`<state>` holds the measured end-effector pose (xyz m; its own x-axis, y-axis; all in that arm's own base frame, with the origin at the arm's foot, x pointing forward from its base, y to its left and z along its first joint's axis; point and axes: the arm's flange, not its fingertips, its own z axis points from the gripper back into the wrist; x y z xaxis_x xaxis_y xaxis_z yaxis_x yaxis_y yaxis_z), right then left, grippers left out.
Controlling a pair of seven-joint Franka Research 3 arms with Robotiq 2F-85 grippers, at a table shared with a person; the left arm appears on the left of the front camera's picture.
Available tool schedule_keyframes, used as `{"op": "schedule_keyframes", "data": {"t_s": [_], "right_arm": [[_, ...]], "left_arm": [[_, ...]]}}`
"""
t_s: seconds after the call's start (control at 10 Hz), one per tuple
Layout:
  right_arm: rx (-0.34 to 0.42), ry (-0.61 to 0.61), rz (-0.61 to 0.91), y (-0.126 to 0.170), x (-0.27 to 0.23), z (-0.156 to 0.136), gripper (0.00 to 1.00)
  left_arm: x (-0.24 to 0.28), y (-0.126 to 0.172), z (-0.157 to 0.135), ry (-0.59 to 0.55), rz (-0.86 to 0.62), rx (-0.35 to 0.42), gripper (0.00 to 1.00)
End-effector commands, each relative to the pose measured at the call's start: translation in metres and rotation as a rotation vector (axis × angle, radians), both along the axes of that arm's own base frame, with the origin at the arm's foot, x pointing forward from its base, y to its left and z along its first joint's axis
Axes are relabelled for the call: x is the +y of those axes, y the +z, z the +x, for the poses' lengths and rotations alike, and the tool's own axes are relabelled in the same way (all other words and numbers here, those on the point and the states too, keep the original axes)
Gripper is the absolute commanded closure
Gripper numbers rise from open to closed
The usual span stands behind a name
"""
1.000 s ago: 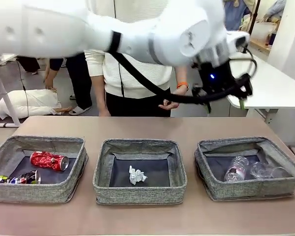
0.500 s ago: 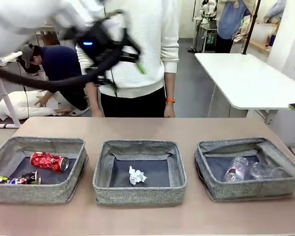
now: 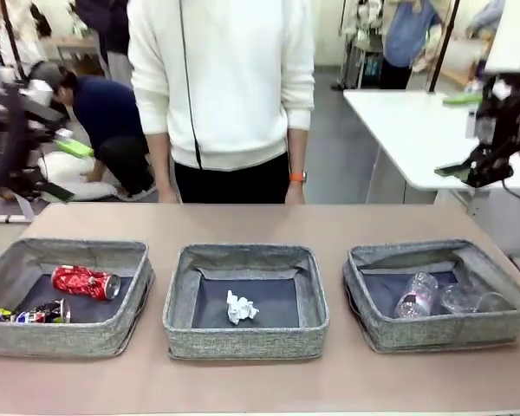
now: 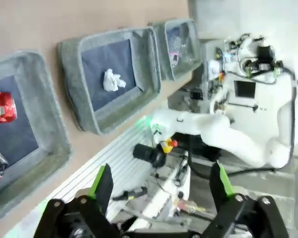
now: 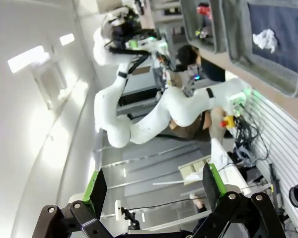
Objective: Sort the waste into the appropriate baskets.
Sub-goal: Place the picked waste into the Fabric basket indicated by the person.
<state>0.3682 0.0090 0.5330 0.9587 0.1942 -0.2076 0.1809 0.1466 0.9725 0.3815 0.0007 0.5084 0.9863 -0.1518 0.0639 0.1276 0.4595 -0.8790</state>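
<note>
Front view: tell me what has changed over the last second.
The left arm, which stretched across the table with its pincer high at the right, swung back to the left; the left pincer now hangs open at the left edge. The right pincer has come in at the right edge, open and empty. The crushed red can, crumpled white paper ball and clear plastic bottle lie unmoved in the grey fabric baskets.

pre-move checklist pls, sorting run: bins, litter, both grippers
1. Left gripper open, nothing held: ok.
2. Right gripper open, nothing held: ok.
3. Crushed red can and dark printed can in the left basket: ok.
4. Paper ball alone in the middle basket: ok.
5. Clear bottle and plastic cup in the right basket: ok.
6. Loose litter on the table: none seen, ok.
</note>
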Motion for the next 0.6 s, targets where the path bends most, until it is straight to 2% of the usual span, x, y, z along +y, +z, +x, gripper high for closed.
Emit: {"op": "schedule_keyframes", "data": {"t_s": [0.0, 0.2, 0.4, 0.5], "right_arm": [[0.055, 0.017, -0.001, 0.014, 0.011, 0.013, 0.00], [0.062, -0.012, -0.006, 0.021, 0.016, 0.019, 0.00], [0.097, -0.061, -0.025, 0.017, 0.022, 0.025, 0.00], [0.054, 0.004, -0.014, 0.013, 0.010, 0.015, 0.00]], "left_arm": [[0.030, -0.032, 0.022, -0.013, -0.141, 0.052, 0.00], [0.063, -0.054, 0.021, -0.001, -0.215, 0.071, 0.00], [0.064, -0.054, 0.028, -0.021, -0.229, 0.075, 0.00], [0.070, -0.068, 0.016, 0.005, -0.200, 0.083, 0.00]]}}
